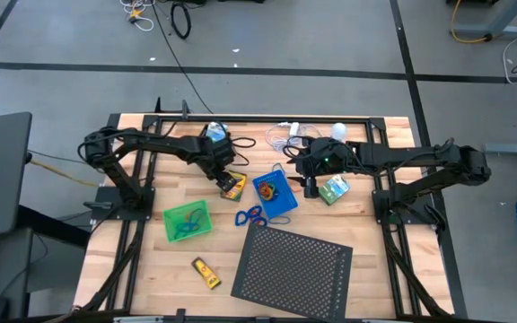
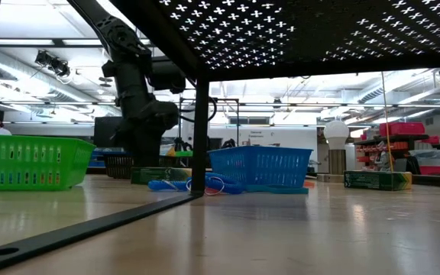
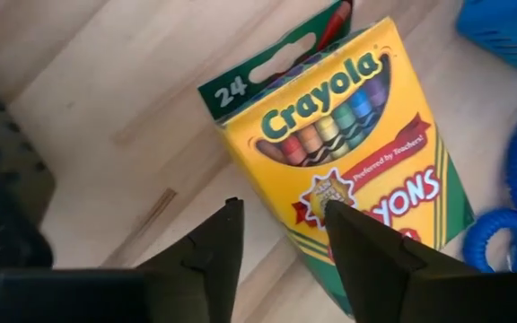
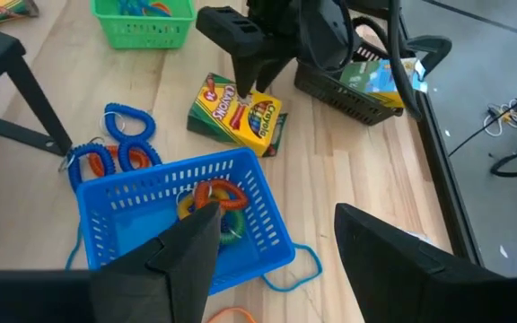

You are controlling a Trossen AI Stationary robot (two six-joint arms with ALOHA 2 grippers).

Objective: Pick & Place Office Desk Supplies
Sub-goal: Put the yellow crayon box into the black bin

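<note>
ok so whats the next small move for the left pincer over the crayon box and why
Probably lower a little and close. The left pincer hangs just above the crayon box, which lies flat on the table. Its fingers are apart, one over the box's face and one over bare wood, so they seem to straddle an edge. The right pincer waits open above the blue tray.

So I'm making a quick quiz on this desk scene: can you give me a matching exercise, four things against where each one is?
Things:
1. crayon box
2. yellow box
3. green tray
4. blue tray

Places:
A. alone near the table's front edge
B. under the left gripper
C. below the right gripper, coloured loops inside
D. left of the blue loops lying on the table

Pairs: 1-B, 2-A, 3-D, 4-C
</note>
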